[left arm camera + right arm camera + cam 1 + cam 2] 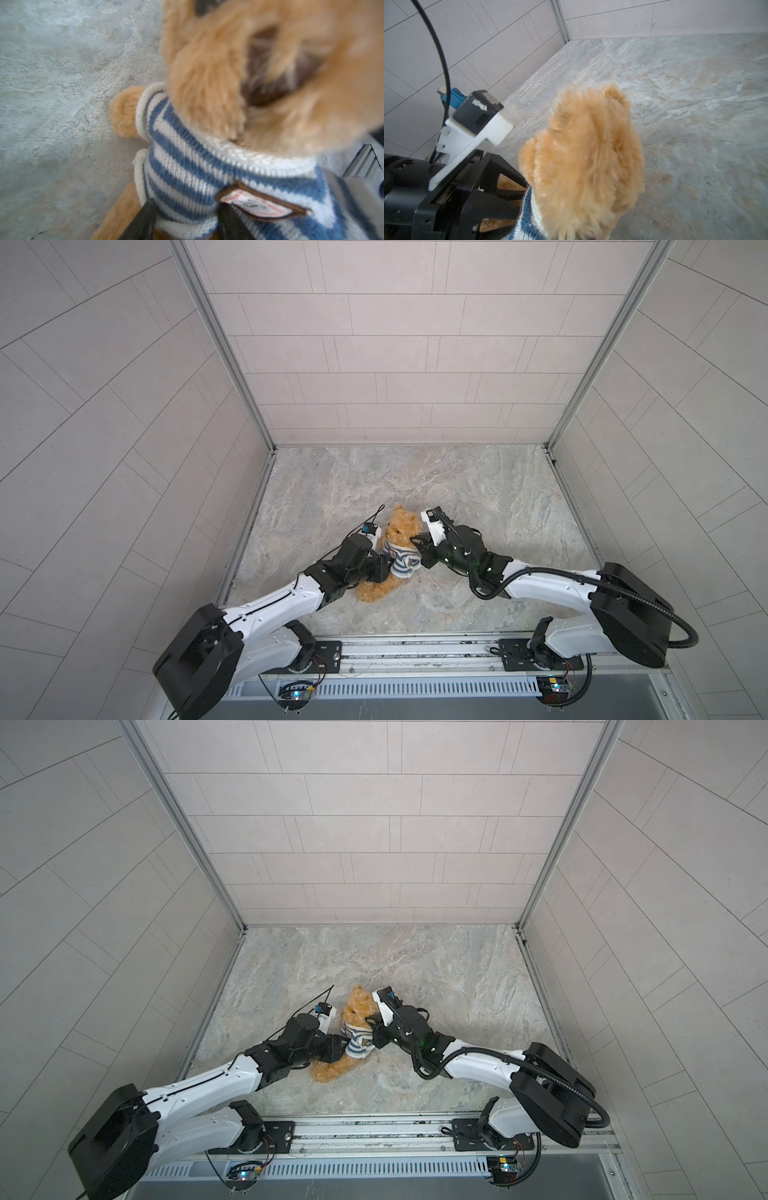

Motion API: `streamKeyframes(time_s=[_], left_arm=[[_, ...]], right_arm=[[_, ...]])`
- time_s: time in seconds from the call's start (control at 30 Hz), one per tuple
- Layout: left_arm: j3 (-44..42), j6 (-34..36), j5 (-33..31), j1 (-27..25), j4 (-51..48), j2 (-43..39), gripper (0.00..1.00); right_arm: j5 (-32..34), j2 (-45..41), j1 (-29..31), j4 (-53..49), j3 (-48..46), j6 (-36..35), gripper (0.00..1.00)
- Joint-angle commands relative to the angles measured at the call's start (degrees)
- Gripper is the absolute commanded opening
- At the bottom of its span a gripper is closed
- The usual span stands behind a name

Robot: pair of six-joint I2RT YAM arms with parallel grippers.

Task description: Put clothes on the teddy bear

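Stereo and wrist views of a teddy bear [400,526] [357,1004] lying on the marble-patterned desk [478,497], left of centre and towards the near edge, with its head towards the tiled back wall [399,364] and its legs towards the robot. A blue-and-white striped knit sweater [400,562] [187,166] covers the torso. Its collar sits round the neck, and one paw [122,112] comes out of a rolled cuff. A brown-edged badge [259,205] is sewn on the front. The left hand [385,567] [187,224] is about half closed, with its dark fingers [145,220] on either side of the waist, clamping the bear through the sweater's lower hem. The right hand [419,551] is at the bear's other side, level with the shoulder, and its jaws are fully together. No view shows whether they pinch cloth or fur. In the right wrist view the back of the bear's head [587,149] and part of the sweater appear, beside the left arm's camera mount [475,124]
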Motion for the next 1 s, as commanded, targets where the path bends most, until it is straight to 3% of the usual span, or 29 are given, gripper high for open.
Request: streamKeyframes(time_s=[0.0,0.27,0.6,0.8,0.97], left_arm=[[1.4,1.0,-3.6,0.9,-4.2,-0.6,0.53],[3.3,1.2,-2.8,0.5,-5.9,-4.0,0.62],[5.3,1.7,-7.6,-3.6,-13.7,-9.5,0.71],[3.9,-4.6,-6.8,-7.6,-15.5,-17.6,0.66],[0.6,-13.7,-1.8,-12.2,-8.6,-22.1,0.6]], right_arm=[[9.8,-3.7,2.0,1.0,-2.2,-0.4,0.0],[19.9,-7.5,7.1,3.1,-5.5,-0.2,0.0],[28.8,-7.9,12.8,7.1,-6.5,-0.5,0.0],[30.9,-8.1,13.9,9.1,-7.5,-0.5,0.0],[32.8,-9.2,14.9,9.2,-7.9,-0.7,0.0]])
